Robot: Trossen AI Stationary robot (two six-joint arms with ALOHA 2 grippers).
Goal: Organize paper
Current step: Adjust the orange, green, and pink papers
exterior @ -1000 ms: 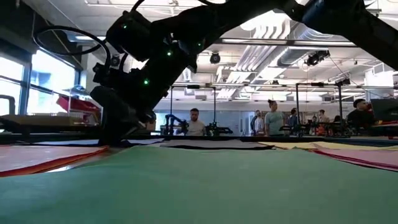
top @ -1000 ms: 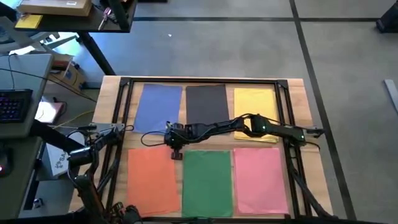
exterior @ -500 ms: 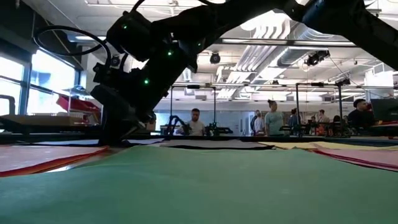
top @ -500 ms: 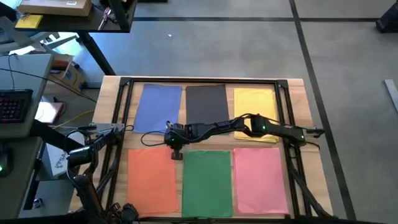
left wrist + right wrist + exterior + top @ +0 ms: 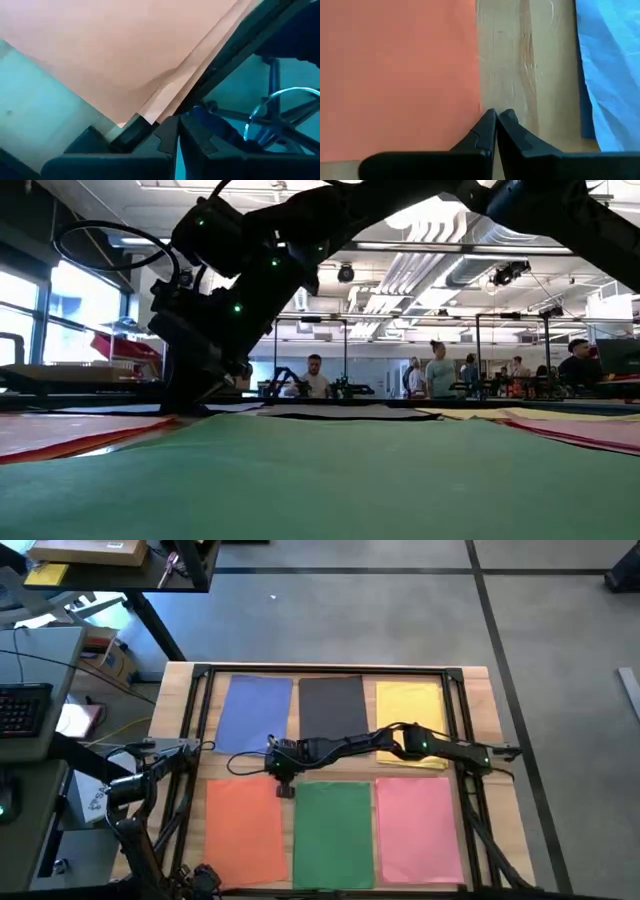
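Right tool (image 5: 283, 787) sits low at the counter's middle, fingers pressed together on nothing, tips over bare wood (image 5: 505, 60) at the corner of the orange paper (image 5: 246, 832), near the blue paper (image 5: 256, 710). Its arm stretches flat across the counter (image 5: 172, 690) from the right side. Six paper stacks lie in two rows: blue, dark grey (image 5: 333, 706), yellow (image 5: 410, 705); orange, green (image 5: 333, 832), pink (image 5: 420, 830). Left tool (image 5: 177, 131), fingers together and empty, waits at the counter's front edge.
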